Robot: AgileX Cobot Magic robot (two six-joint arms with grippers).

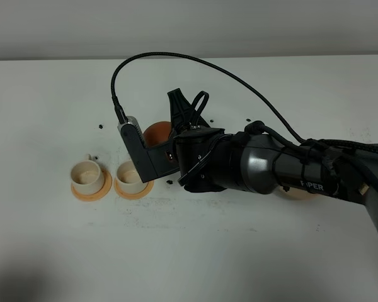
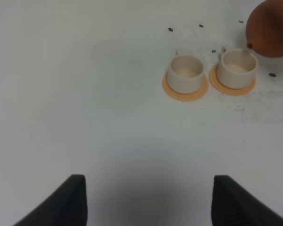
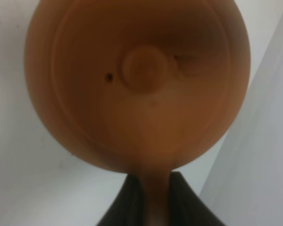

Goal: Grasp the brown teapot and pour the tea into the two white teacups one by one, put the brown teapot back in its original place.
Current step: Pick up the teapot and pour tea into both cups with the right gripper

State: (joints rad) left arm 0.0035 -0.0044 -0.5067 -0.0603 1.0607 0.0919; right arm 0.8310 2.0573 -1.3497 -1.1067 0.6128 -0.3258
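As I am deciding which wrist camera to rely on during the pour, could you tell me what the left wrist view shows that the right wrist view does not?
Only the left wrist view: the two white teacups on orange saucers, and the left gripper, open and empty. Only the right wrist view: the knobbed lid and the right gripper shut on the handle. Both: the brown teapot and the white table.
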